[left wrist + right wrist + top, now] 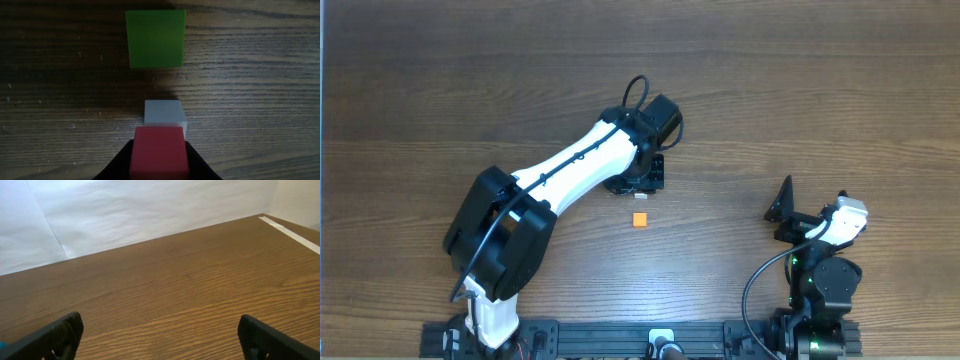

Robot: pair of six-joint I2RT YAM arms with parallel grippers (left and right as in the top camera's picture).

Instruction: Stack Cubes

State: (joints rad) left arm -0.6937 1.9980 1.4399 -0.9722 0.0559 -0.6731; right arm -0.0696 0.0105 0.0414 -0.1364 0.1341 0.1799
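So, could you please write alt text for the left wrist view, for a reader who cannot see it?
The left gripper holds a red cube, close by a white cube that sits on the dark wooden table. A green cube lies farther off on the same table.

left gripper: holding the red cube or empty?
Holding. In the left wrist view the left gripper is shut on the red plastic cube, with a black finger against each side.
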